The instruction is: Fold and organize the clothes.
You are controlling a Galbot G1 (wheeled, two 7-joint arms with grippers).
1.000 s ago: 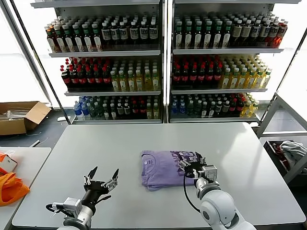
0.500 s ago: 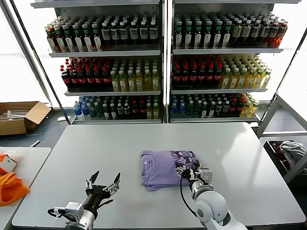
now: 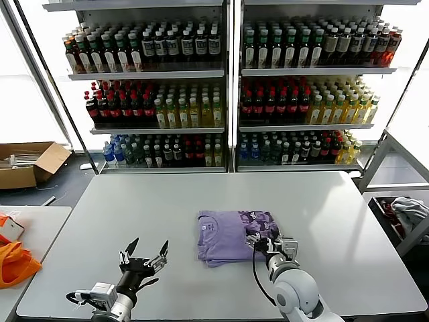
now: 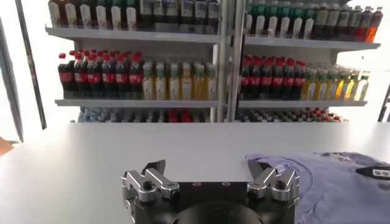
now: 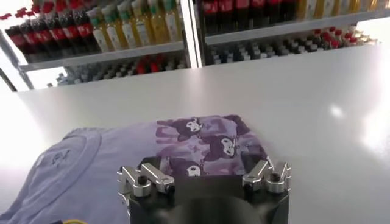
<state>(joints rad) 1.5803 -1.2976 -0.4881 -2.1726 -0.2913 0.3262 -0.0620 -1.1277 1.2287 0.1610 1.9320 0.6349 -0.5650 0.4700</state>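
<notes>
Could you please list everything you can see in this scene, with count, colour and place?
T-shirt: one, lavender with dark printed graphic, folded at the table's middle.
Table: one, white, in front of the robot.
Shelves: two units, white, behind the table, filled with many bottles, caps red, yellow, green, blue.
Cardboard box: one, brown, on the floor far left.
Orange fabric: one, on the side table at left.
Left end effector: one, black, open, above the table's near left.
Right end effector: one, black, open, over the T-shirt's near right edge.
</notes>
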